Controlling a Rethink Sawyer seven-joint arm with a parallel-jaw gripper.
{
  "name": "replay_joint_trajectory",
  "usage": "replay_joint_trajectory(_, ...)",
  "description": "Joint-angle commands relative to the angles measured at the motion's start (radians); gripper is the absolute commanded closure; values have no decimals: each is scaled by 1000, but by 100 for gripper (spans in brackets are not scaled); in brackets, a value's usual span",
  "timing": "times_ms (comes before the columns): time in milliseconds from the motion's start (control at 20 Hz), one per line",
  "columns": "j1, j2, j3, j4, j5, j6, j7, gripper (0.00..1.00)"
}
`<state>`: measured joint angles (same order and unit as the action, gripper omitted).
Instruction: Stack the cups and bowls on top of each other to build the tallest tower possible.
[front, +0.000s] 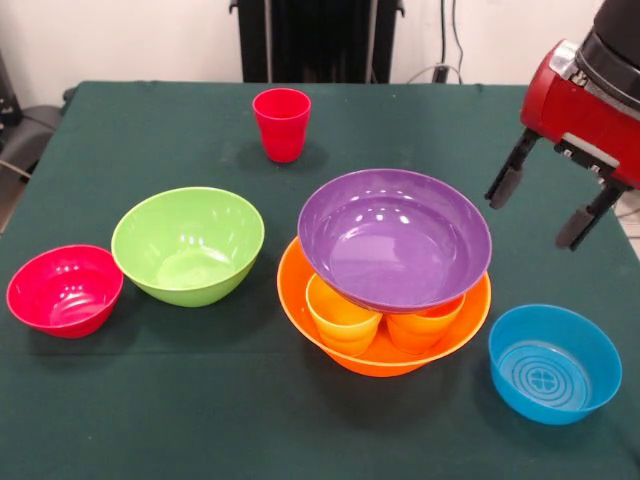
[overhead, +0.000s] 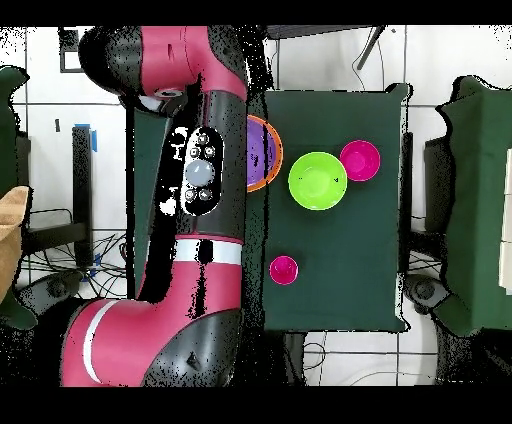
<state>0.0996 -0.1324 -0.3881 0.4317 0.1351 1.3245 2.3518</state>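
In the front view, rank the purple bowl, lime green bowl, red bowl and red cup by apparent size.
1. purple bowl
2. lime green bowl
3. red bowl
4. red cup, though it stands farther from the camera.

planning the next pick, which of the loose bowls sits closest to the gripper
The light blue bowl with the ringed base: it sits almost under the open gripper, while the lime green bowl and red bowl lie across the table.

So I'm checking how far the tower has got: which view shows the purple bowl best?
The front view. There the purple bowl shows whole, resting tilted on two cups inside the big orange bowl. In the overhead view the robot's arm covers most of it, leaving only a purple sliver inside an orange rim.
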Motion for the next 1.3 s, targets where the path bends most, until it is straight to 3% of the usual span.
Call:
replay_joint_trajectory(50, -25, -151, 183, 268, -4, -156, -347, 0)
replay_joint_trajectory(300, -40, -240, 230, 469, -19, -291, -373, 0)
replay_joint_trajectory(450, -64, -297, 267, 559, -15, -309, -429, 0)
replay_joint_trajectory(800, -115, -356, 319, 623, -45, -296, -499, 0)
replay_joint_trajectory(1050, -160, -356, 345, 602, -82, -260, -577, 0)
replay_joint_trajectory(1300, -214, -300, 339, 449, -146, -213, -659, 0)
